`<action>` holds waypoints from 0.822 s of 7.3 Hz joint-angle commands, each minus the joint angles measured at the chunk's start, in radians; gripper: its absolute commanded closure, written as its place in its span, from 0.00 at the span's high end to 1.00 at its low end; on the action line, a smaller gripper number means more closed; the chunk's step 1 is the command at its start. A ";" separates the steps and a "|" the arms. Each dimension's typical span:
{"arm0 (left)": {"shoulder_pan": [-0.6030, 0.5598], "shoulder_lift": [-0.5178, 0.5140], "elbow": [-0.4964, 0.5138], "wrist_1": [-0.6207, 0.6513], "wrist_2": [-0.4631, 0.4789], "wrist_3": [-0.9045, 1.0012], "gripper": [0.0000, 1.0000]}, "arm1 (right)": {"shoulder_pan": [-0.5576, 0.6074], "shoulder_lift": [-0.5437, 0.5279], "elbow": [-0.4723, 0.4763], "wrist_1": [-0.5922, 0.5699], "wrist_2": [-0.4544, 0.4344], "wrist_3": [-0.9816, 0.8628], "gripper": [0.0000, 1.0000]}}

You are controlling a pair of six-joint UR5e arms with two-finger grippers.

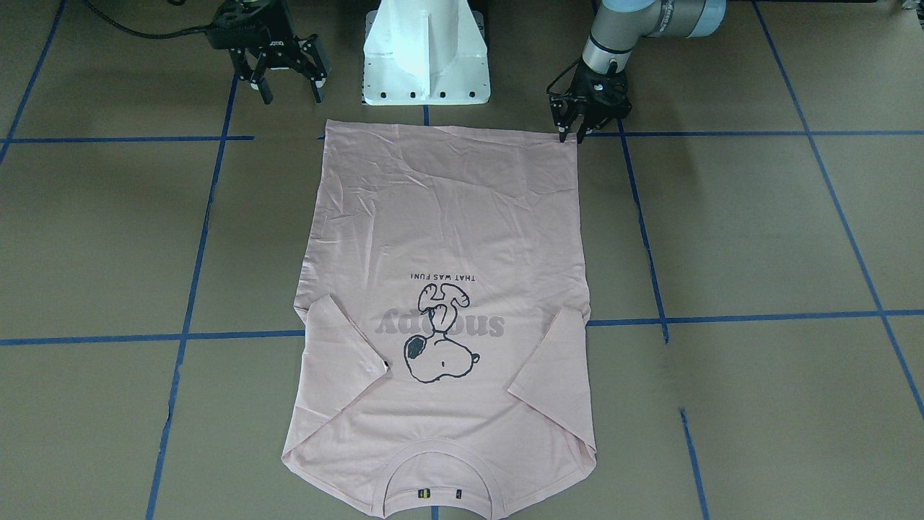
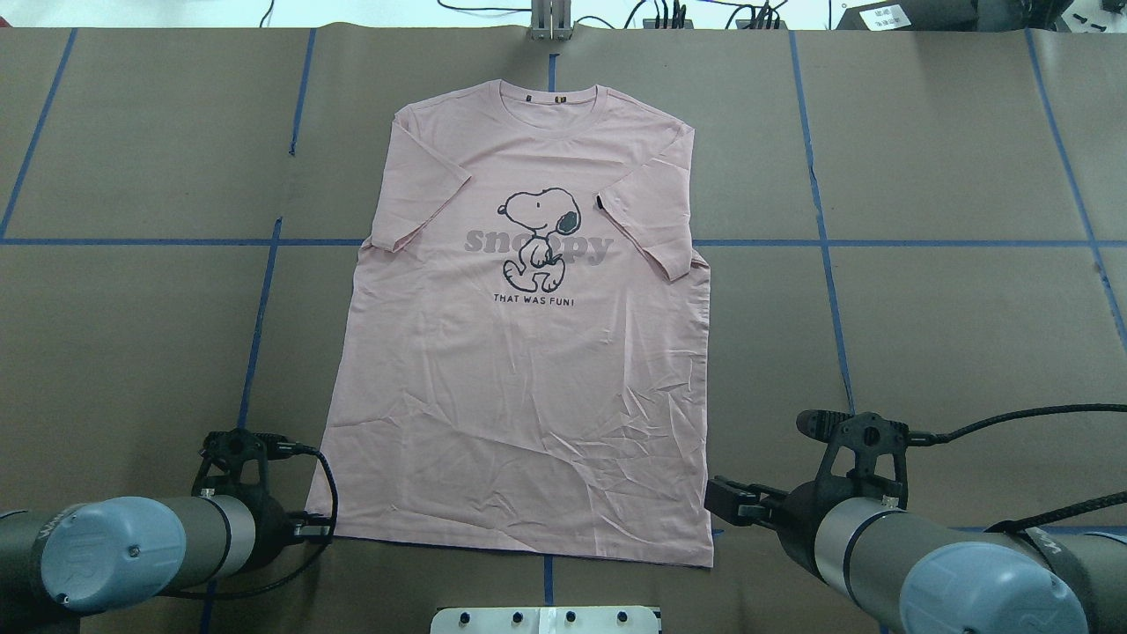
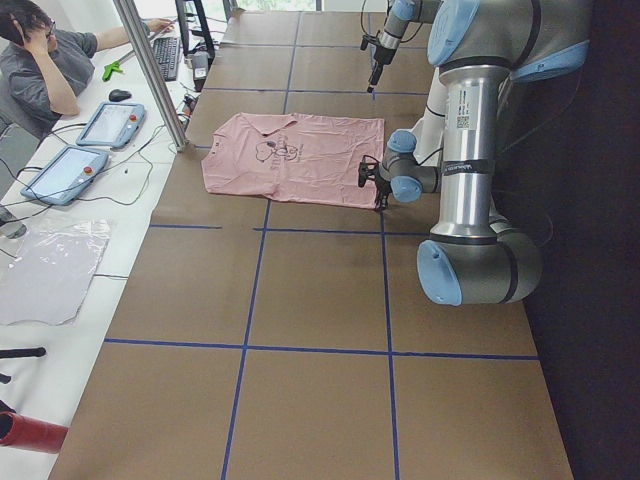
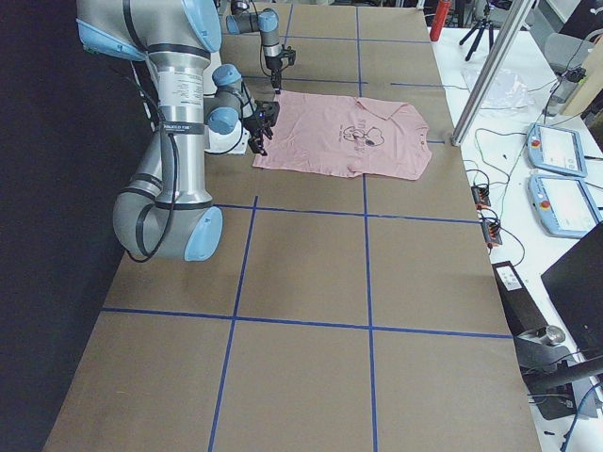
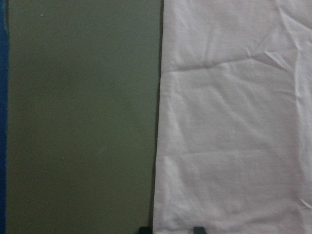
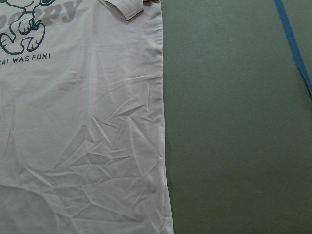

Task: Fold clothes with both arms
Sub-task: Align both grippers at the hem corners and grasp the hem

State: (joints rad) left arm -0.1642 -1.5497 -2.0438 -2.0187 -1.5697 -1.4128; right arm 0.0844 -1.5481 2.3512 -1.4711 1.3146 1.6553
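Overhead exterior: pink T-shirt (image 2: 528,396) flat on the table (image 2: 924,335)

Spread out mid-table, dog print up, collar at 12 o'clock, hem at 6 o'clock. Both sleeves folded in. At 7 o'clock, left gripper (image 1: 572,133) down at the hem corner, fingers a little apart. At 5 o'clock, right gripper (image 1: 290,92) near the other corner, fingers wide, holding nothing.
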 commanded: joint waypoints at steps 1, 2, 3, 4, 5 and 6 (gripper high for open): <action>0.006 -0.001 -0.001 0.000 0.000 0.002 0.00 | 0.000 0.000 -0.003 0.000 0.000 0.001 1.00; 0.006 -0.001 -0.006 -0.001 0.000 0.002 0.00 | -0.002 0.000 -0.004 0.000 -0.001 0.001 1.00; 0.006 -0.004 -0.012 -0.002 -0.001 0.003 0.00 | -0.009 0.006 -0.019 0.000 -0.003 0.003 1.00; 0.006 -0.009 -0.015 -0.002 -0.001 0.003 0.00 | -0.014 0.070 -0.094 -0.003 -0.035 0.032 1.00; 0.006 -0.012 -0.015 0.000 -0.001 0.002 0.00 | -0.034 0.145 -0.198 -0.009 -0.069 0.119 0.91; 0.006 -0.015 -0.015 0.000 -0.003 0.002 0.00 | -0.043 0.176 -0.240 -0.035 -0.072 0.139 0.83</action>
State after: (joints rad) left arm -0.1581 -1.5606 -2.0577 -2.0193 -1.5711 -1.4107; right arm 0.0563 -1.4296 2.1893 -1.4839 1.2609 1.7450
